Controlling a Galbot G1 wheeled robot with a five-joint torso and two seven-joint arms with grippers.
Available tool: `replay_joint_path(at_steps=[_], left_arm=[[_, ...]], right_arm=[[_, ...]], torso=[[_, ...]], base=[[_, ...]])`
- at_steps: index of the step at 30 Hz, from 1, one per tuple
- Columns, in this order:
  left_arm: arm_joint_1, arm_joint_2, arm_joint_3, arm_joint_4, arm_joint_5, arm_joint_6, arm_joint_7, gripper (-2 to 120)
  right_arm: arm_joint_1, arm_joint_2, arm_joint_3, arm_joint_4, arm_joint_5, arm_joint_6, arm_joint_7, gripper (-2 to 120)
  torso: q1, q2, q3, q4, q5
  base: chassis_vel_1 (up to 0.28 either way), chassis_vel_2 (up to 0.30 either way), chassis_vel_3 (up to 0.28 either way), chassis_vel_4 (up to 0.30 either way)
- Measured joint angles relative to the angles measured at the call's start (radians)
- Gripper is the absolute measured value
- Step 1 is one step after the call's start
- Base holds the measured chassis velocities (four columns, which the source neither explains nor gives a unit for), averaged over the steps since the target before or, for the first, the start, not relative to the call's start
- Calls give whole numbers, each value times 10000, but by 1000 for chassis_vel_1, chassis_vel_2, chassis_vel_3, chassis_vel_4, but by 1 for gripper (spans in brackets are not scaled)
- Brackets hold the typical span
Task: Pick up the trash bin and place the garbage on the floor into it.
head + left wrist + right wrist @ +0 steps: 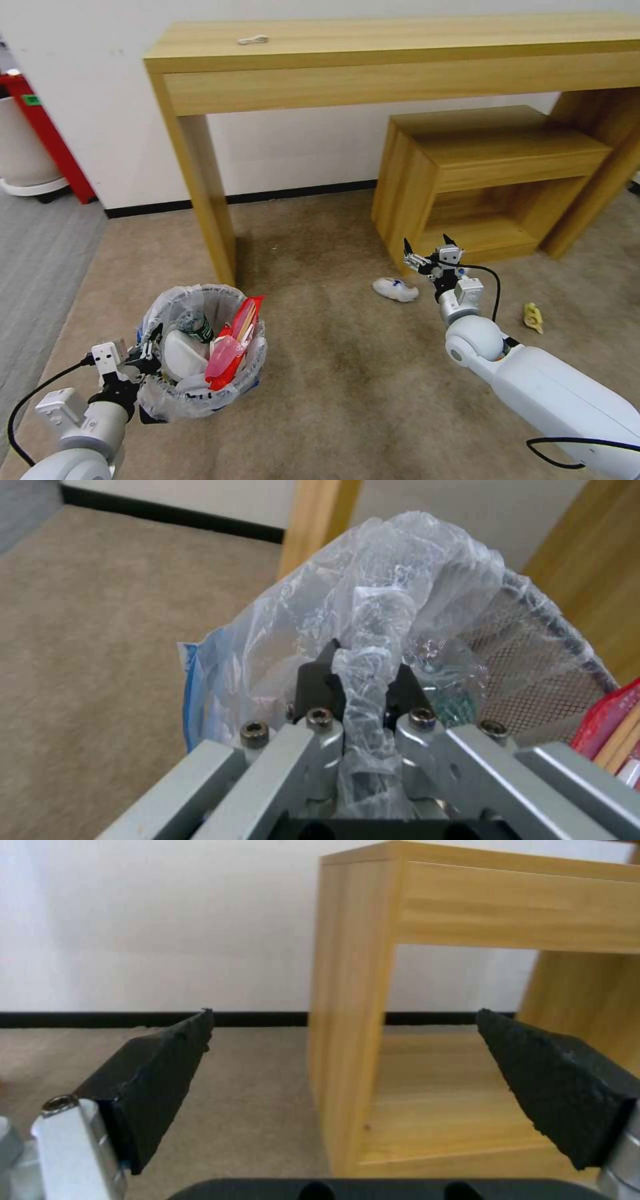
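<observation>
Head view first: the left gripper [148, 352] is clamping the bagged rim of the trash bin [200, 353] at lower left of the frame, and the bin is already sitting full of litter, a red wrapper [233, 343] poking out on its right. At centre right the right gripper [430, 257] is hovering with its fingers spread wide, just right of and above a white slipper [395, 289] lying on the floor [333, 373]. A crumpled yellow scrap [533, 317] is lying farther right. So, as I judge it, the job is well along and the collecting step is in hand; the next move is calling for the right arm to drop lower and left onto that slipper.

Left wrist view: the dark fingers [319, 686] are pinching together on a twisted fold of the plastic bag [373, 630], with the bin's mesh wall [533, 665] at right.

Right wrist view: the two black pads [157, 1080] are standing far apart, nothing between them, and facing the low wooden shelf unit [413, 990] in the middle of the frame.

The room: tan carpet is running to a white wall with dark skirting, a long wooden table [400, 47] is spanning the top of the head view, and grey carpet is showing at far left.
</observation>
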Motion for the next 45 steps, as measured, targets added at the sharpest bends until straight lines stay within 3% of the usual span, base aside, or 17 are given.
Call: replay_joint_path(at_steps=[45], left_arm=[[448,124,211,-443,-293,298,29,3]], right_arm=[[-399,39,170,-17,91,680,-450,100]], torso=[[-1,0,0,0,0]], base=[[-27,-27,-27,-26]])
